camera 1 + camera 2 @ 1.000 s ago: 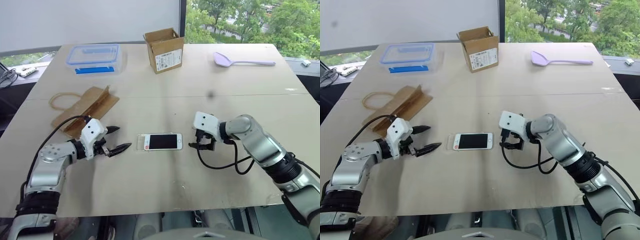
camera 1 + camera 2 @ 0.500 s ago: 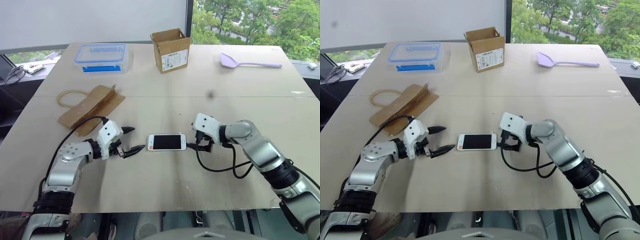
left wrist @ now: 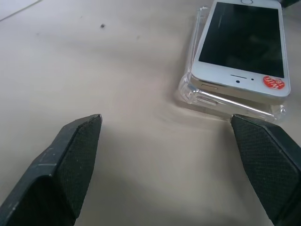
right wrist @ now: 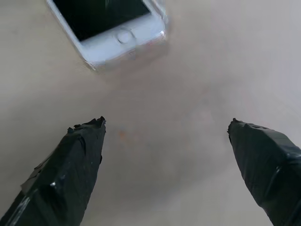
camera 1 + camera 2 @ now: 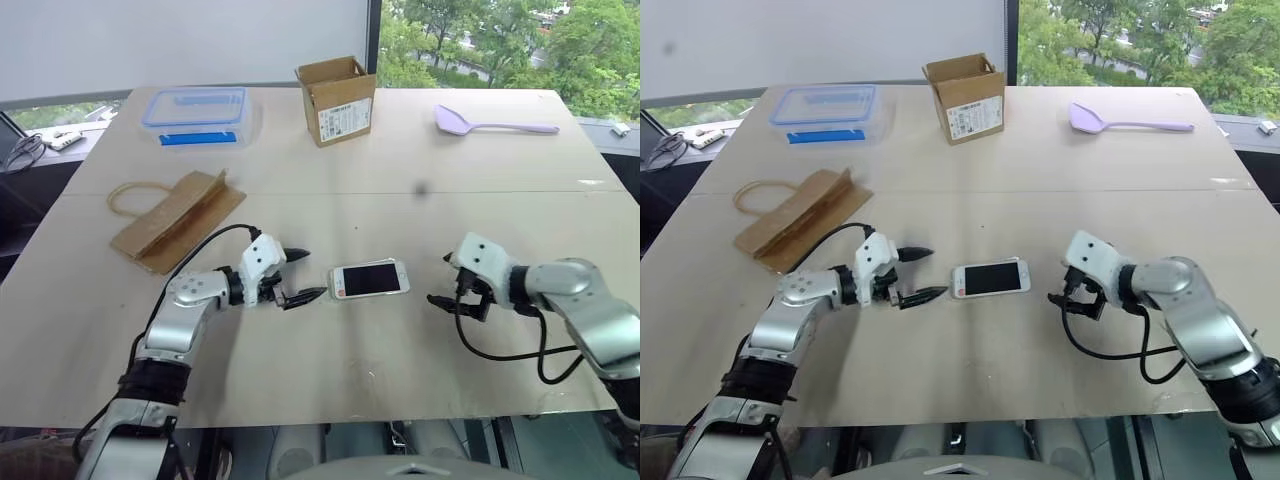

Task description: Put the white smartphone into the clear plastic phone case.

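Observation:
The white smartphone [image 5: 369, 279] lies screen up near the table's middle, on top of the clear plastic phone case [image 3: 197, 96]. The case's rim and a corner stick out under the phone's end with the red sticker, so the phone [image 3: 240, 42] sits slightly askew on it. My left gripper [image 5: 305, 272] is open just left of that end, one fingertip [image 3: 254, 141] close to the case's corner. My right gripper [image 5: 440, 285] is open and empty, a short way right of the phone's home-button end [image 4: 108, 23].
A folded brown paper bag [image 5: 175, 215] lies at the left. At the back of the table [image 5: 330, 390] stand a clear box with a blue lid [image 5: 193, 112] and an open cardboard box [image 5: 335, 100]. A lilac spoon [image 5: 485, 123] is far right.
My left gripper moved right, its fingertip staying at the phone's end, and phone and case slid right with it. My right gripper drew back to the right, away from the phone.

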`<state>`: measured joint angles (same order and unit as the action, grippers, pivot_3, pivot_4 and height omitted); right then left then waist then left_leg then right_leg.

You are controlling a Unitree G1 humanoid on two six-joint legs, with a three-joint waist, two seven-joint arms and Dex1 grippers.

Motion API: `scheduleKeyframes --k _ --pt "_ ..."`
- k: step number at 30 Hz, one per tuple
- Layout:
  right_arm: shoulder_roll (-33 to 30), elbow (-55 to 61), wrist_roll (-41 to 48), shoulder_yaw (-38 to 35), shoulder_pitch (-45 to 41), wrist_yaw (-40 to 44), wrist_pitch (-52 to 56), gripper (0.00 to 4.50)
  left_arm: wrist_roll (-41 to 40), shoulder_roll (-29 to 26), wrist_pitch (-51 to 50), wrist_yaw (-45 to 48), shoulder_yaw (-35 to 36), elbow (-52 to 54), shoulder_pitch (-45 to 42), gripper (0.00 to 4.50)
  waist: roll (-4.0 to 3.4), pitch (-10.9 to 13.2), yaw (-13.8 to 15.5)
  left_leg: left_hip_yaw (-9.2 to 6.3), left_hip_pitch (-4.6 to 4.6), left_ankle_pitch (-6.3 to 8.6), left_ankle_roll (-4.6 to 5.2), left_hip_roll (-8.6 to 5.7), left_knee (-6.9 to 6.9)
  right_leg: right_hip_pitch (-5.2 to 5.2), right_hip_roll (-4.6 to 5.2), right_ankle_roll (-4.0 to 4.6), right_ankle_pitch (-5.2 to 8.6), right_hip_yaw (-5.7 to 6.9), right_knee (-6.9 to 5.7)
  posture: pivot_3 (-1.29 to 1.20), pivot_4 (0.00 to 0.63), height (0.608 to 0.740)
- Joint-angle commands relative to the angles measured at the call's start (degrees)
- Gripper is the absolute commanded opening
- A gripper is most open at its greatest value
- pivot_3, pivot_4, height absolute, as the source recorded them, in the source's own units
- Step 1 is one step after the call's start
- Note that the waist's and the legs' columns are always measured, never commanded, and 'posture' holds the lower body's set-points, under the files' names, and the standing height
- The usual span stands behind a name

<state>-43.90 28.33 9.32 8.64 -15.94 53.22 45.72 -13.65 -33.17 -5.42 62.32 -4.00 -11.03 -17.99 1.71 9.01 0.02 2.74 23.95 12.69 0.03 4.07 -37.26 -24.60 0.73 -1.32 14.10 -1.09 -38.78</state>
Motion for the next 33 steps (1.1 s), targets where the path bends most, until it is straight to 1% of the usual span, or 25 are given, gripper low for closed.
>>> scheduleKeyframes --k 1,4,7,9,12,17,19,21,23,25,26,30,33 --pt "0.3 5.3 4.4 -1.9 -0.3 0.7 0.4 4.49 -1.5 -0.9 0.2 1.5 1.4 0.2 -0.8 4.50 0.00 0.0 -0.6 -0.01 0.00 0.00 0.00 0.03 0.00 0.00 -0.03 0.00 0.00 0.00 0.00 0.00 0.150 0.740" --pt "2.1 4.9 4.3 1.0 -1.1 -1.1 -0.3 4.49 -2.7 -2.2 -0.1 4.0 1.9 0.8 0.2 4.50 0.01 0.0 -1.0 -0.01 -0.02 0.00 0.00 0.08 0.02 0.00 -0.06 -0.01 0.00 0.00 0.00 0.00 0.150 0.740" --pt "5.1 -0.3 -0.1 5.6 -3.5 -4.8 -3.9 4.49 -3.2 -2.5 -0.9 3.9 1.9 2.3 0.6 4.50 0.01 0.0 -1.0 0.01 -0.05 0.00 0.00 0.09 0.03 0.00 -0.07 0.00 0.00 -0.02 -0.01 0.00 0.150 0.740" --pt "5.9 -3.1 -2.6 7.1 -4.7 -6.6 -5.7 4.49 -3.5 -2.2 -1.5 3.6 2.0 3.2 0.8 4.50 0.00 0.0 -0.9 0.02 -0.05 0.00 0.00 0.09 0.02 0.00 -0.06 -0.01 0.00 -0.02 -0.02 0.00 0.150 0.740" --pt "6.2 -5.6 -3.9 8.2 -5.8 -6.8 -7.8 4.49 -3.7 -1.9 -2.1 2.9 2.0 4.9 1.7 4.50 0.01 0.0 -0.6 0.03 -0.02 0.00 0.00 0.05 0.00 0.00 -0.02 0.03 -0.01 -0.01 -0.01 0.00 0.150 0.740" --pt "6.1 -8.1 -5.8 7.8 -7.4 -8.2 -8.6 4.49 -3.9 -1.0 -3.4 1.3 1.9 7.4 2.7 4.50 0.01 0.0 -0.7 0.03 0.01 0.00 0.00 0.06 0.02 -0.01 -0.03 0.13 -0.08 -0.02 0.03 0.00 0.150 0.740" --pt "5.3 -7.6 -5.0 7.0 -7.5 -7.1 -8.8 4.49 -4.2 -1.0 -3.8 1.1 2.1 8.3 3.5 4.50 0.01 0.0 -0.7 0.02 0.00 0.00 0.00 0.06 0.01 -0.01 -0.04 0.12 -0.07 -0.02 0.00 0.00 0.150 0.740" --pt "4.8 -5.5 -1.7 5.7 -7.0 -4.4 -8.3 4.49 -4.7 -1.5 -4.1 1.4 2.6 9.1 4.3 4.50 0.01 0.0 -0.8 0.02 -0.02 0.00 0.00 0.06 0.01 0.00 -0.04 0.11 -0.07 -0.02 -0.01 0.00 0.150 0.740" --pt "4.5 -2.0 3.7 4.0 -7.0 -1.0 -6.0 4.49 -6.0 -2.3 -4.8 2.0 3.4 10.3 5.4 4.50 0.00 0.0 -0.9 0.02 -0.02 0.00 0.00 0.08 0.02 -0.01 -0.06 0.12 -0.07 -0.03 -0.01 0.00 0.150 0.740" --pt "6.1 0.1 8.0 2.5 -8.6 -0.4 -3.1 4.49 -7.8 -3.4 -5.8 3.0 4.4 12.0 7.0 4.50 0.01 0.0 -1.0 0.01 -0.02 0.00 0.00 0.12 0.06 -0.02 -0.09 0.12 -0.07 -0.03 -0.01 0.00 0.150 0.740" --pt "7.2 0.3 8.6 2.7 -9.8 -1.1 -2.4 4.49 -9.0 -4.1 -6.6 3.8 4.9 13.0 7.8 4.50 0.02 0.0 -1.2 0.01 -0.04 0.00 0.00 0.13 0.07 -0.02 -0.10 0.12 -0.07 -0.03 -0.01 0.00 0.150 0.740" --pt "12.0 -4.2 4.9 7.2 -13.8 -5.0 -4.7 4.49 -12.4 -7.1 -8.5 6.9 7.0 16.5 12.0 4.50 0.00 0.1 -1.4 0.02 -0.13 0.00 0.00 0.19 0.07 -0.02 -0.16 0.03 0.02 -0.05 -0.04 0.00 0.150 0.740" --pt "15.2 -11.4 0.1 12.8 -15.9 -6.2 -10.1 4.49 -15.2 -8.9 -9.6 8.8 9.0 19.0 15.1 4.50 0.03 0.1 -1.1 0.01 -0.12 0.00 0.00 0.17 0.06 -0.01 -0.11 0.15 0.06 -0.02 -0.04 0.00 0.150 0.740"
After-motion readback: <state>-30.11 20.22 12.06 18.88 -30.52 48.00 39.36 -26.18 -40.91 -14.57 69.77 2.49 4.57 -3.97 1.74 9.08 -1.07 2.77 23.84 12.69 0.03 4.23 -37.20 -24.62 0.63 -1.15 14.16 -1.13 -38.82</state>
